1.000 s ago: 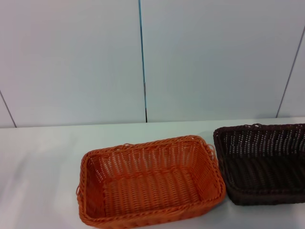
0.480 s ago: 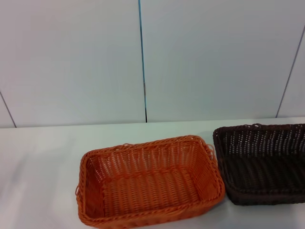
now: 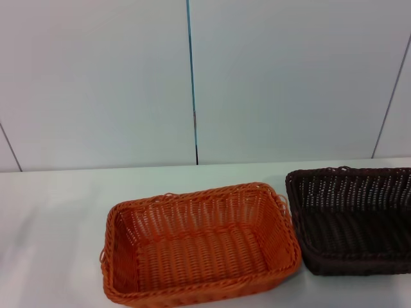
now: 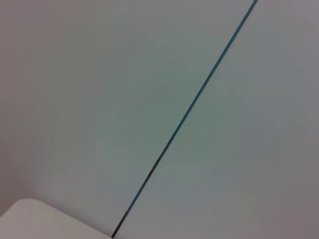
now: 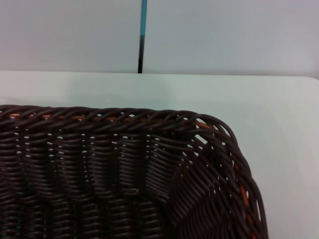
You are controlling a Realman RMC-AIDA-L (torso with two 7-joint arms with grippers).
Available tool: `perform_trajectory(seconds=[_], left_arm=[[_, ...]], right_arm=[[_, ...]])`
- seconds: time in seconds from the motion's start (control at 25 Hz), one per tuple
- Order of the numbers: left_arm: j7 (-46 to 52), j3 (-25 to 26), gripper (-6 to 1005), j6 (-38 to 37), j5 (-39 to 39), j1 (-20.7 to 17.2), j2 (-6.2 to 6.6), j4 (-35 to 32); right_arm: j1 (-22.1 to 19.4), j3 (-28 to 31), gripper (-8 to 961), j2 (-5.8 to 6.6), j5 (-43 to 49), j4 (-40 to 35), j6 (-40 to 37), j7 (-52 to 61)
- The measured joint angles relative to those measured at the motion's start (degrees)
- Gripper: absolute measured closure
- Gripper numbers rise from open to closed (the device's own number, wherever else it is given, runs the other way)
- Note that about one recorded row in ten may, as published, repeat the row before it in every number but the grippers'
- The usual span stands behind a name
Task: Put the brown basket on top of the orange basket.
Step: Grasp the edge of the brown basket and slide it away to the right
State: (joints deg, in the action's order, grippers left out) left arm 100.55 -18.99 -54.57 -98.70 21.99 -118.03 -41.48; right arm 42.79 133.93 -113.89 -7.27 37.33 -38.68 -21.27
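The orange basket point(image 3: 199, 247) sits empty on the white table, low in the middle of the head view, turned slightly askew. To its right and close beside it stands the brown basket point(image 3: 350, 221), also empty and cut off by the right edge of that view. A narrow strip of table shows between the two. The right wrist view looks from close range into one corner of the brown basket point(image 5: 124, 169), with its braided rim across the view. Neither gripper shows in any view.
The white table point(image 3: 58, 212) stretches to the left of the orange basket and behind both baskets. A pale panelled wall point(image 3: 289, 77) with a dark seam rises at its far edge. The left wrist view shows only that wall and a table corner point(image 4: 30, 219).
In the head view the orange basket has crept very slightly to the left. The brown basket looks almost unmoved.
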Motion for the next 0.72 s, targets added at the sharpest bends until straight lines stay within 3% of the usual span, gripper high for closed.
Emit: perform_trajectory(seconds=[0.72], left_arm=[[-0.09, 0.65, 120, -0.01, 0.0, -0.23, 0.09, 0.0]], right_arm=[[0.28, -1.04, 595, -0.13, 1.6, -0.42, -0.07, 0.43]])
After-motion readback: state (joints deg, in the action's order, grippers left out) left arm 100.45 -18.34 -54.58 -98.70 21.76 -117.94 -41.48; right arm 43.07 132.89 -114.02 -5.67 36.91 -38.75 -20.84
